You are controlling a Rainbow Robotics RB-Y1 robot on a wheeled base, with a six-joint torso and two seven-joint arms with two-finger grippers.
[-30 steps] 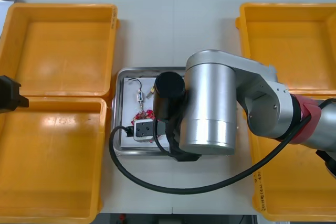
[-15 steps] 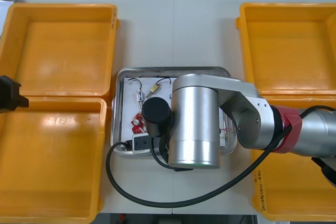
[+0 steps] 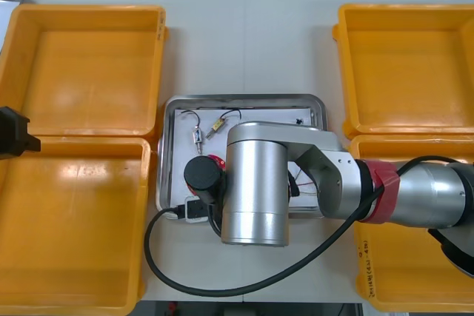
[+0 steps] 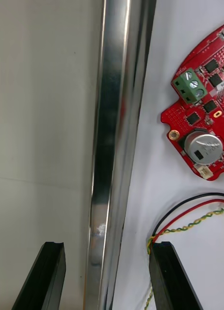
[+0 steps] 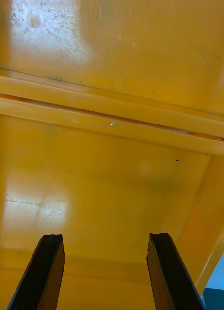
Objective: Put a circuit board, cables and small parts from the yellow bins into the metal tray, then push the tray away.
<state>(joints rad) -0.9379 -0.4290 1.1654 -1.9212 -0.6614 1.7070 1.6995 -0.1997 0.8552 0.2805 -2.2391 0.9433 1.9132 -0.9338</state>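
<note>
The metal tray (image 3: 244,99), white inside, sits between the yellow bins. In it lie a round red circuit board (image 4: 204,111), a black cable and a red and yellow cable (image 4: 187,215), and small metal parts (image 3: 198,137). My right arm (image 3: 255,183) reaches across the tray. My right gripper (image 4: 107,271) is open and straddles the tray's shiny rim (image 4: 114,145) by the middle of its near edge: one finger is over the table, the other over the white inside. It holds nothing. My left gripper (image 5: 104,237) is open over the left bins.
Two yellow bins stand at the left (image 3: 89,72) (image 3: 74,227) and two at the right (image 3: 407,64) (image 3: 415,279), all looking bare. The arm's own black hose (image 3: 222,286) loops over the table in front of the tray. Bare table lies beyond the tray.
My right arm has swung back toward the near edge of the tray, uncovering the tray's far right part. The tray and the left arm have stayed put.
</note>
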